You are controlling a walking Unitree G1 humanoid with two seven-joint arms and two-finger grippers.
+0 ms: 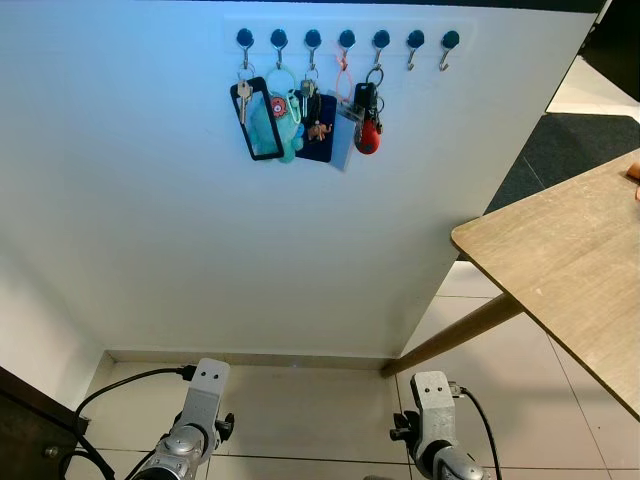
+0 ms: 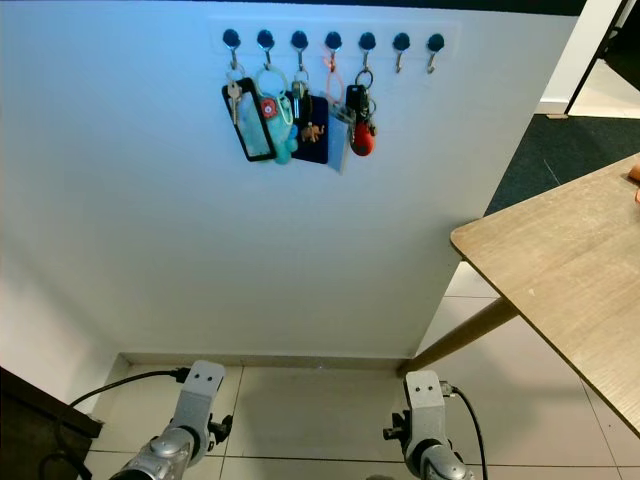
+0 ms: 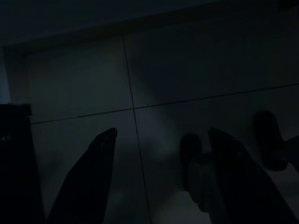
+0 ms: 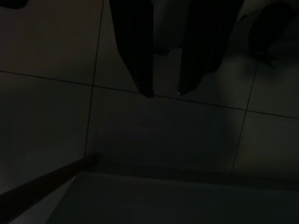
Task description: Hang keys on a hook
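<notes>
Hanging idle, both grippers' fingers (image 3: 93,172) apart (image 4: 140,56), empty, over floor tiles (image 4: 163,135).

White wall (image 1: 150,200); black hooks (image 1: 346,38); teal, navy and red keychains (image 1: 300,120); tan wooden table (image 1: 570,260); beige floor tiles (image 1: 300,410).

My left tool (image 3: 161,140) hangs over dim floor tiles (image 3: 196,70), its two fingers (image 3: 93,168) spread apart, empty. Grout lines cross beneath. A dark block (image 3: 14,154) sits beside one finger.
</notes>
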